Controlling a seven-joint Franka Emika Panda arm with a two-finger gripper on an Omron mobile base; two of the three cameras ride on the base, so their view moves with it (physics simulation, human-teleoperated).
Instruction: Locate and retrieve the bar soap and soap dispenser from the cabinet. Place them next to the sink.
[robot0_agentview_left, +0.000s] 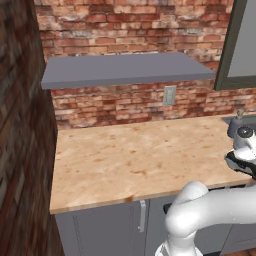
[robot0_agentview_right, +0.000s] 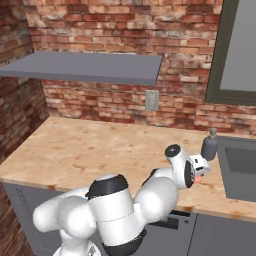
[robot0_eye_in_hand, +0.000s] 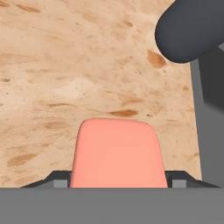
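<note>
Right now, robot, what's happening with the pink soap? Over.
Tool shut on bar soap, above counter. Soap dispenser already standing beside sink. Nothing blocking.

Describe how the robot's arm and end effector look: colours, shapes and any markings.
The arm is glossy white, built of thick rounded tube segments with bulbous elbows, joined by dark grey to black bands and round dark caps at the joints. No cables or markings are visible. The end effector has two small dark grey finger tips; its body near the wrist is white with dark parts.

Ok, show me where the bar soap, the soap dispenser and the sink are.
bar soap (robot0_eye_in_hand: 117, 153), hand view, middle of its pink face
soap dispenser (robot0_agentview_right: 209, 147), right base view, bottle body
sink (robot0_agentview_right: 242, 162), right base view, basin
</note>
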